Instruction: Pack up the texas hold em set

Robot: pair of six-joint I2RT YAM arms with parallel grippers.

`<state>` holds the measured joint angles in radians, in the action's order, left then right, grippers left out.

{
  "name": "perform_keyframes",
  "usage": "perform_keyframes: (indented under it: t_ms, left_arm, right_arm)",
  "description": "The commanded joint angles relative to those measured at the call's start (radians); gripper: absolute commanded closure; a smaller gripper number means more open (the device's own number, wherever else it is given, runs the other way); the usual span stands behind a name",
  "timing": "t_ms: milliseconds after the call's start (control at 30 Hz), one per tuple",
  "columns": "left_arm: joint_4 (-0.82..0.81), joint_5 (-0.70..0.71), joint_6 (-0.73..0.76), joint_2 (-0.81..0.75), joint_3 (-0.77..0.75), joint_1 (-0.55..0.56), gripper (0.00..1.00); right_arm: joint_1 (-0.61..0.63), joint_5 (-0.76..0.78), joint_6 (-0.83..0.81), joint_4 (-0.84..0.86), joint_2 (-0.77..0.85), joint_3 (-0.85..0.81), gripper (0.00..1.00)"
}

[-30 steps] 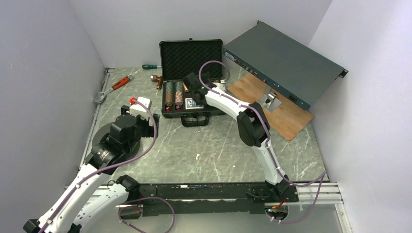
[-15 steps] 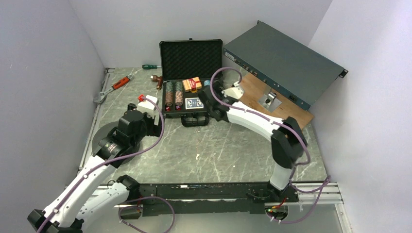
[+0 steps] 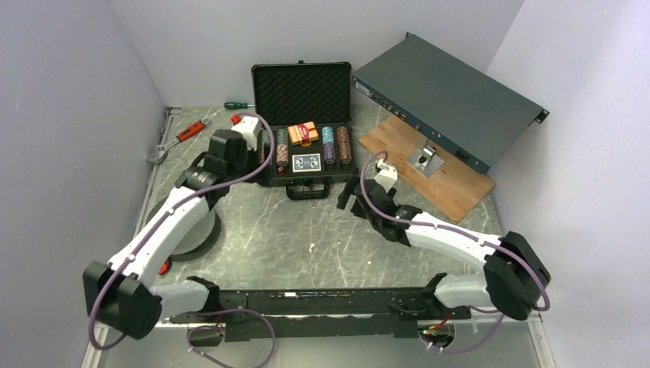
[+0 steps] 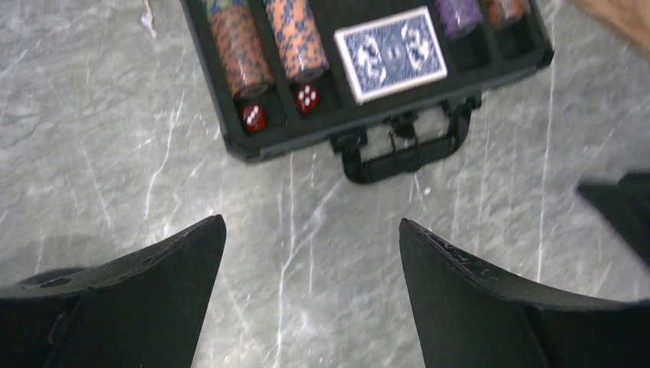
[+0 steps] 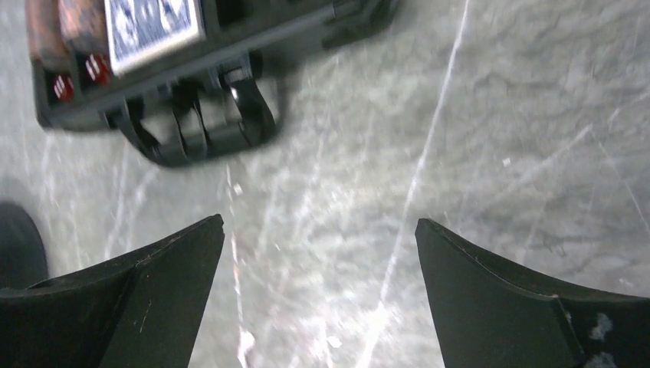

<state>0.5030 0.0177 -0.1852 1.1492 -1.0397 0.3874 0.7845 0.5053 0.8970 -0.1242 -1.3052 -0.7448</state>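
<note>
Withdrawn from the case (image 3: 301,93) over the bench (image 3: 306,238), right pincer (image 5: 318,230), left pincer (image 4: 310,230) brought beside it, both spread wide, empty, case laid crosswise, handle (image 3: 306,192) turned toward arms.

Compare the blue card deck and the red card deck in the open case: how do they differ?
The blue deck shows a blue patterned back; the red deck looks red-orange. The blue deck sits nearer the handle, the red deck nearer the foam lid. The blue deck lies flat and square in its slot; the red deck seems slightly skewed. Both sit in the middle of the case, between chip stacks.
</note>
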Motion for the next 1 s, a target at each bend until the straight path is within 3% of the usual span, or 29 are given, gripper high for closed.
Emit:
perform_keyframes:
  t_ms: [0, 133, 300, 567, 833, 967]
  left_arm:
    - [-0.132, 0.052, -0.176, 0.129, -0.108, -0.002, 0.12]
    - [-0.154, 0.118, -0.246, 0.341, -0.252, -0.002, 0.16]
    - [-0.138, 0.140, -0.273, 0.602, -0.493, -0.004, 0.25]
    - [-0.226, 0.140, -0.234, 0.837, -0.713, -0.009, 0.32]
    - [-0.398, 0.051, -0.306, 0.985, -0.767, -0.037, 0.41]
    - [-0.510, -0.006, -0.394, 1.040, -0.767, -0.055, 0.50]
  right_arm:
    - [-0.001, -0.171, -0.136, 0.180, 0.127, 0.140, 0.01]
    - [-0.001, -0.222, -0.177, 0.197, 0.239, 0.212, 0.01]
    - [-0.002, -0.180, -0.201, 0.117, 0.392, 0.273, 0.01]
    - [-0.007, -0.141, -0.196, 0.036, 0.603, 0.367, 0.01]
    - [-0.008, -0.148, -0.201, 0.020, 0.629, 0.382, 0.01]
    - [-0.008, -0.159, -0.195, 0.017, 0.623, 0.388, 0.01]
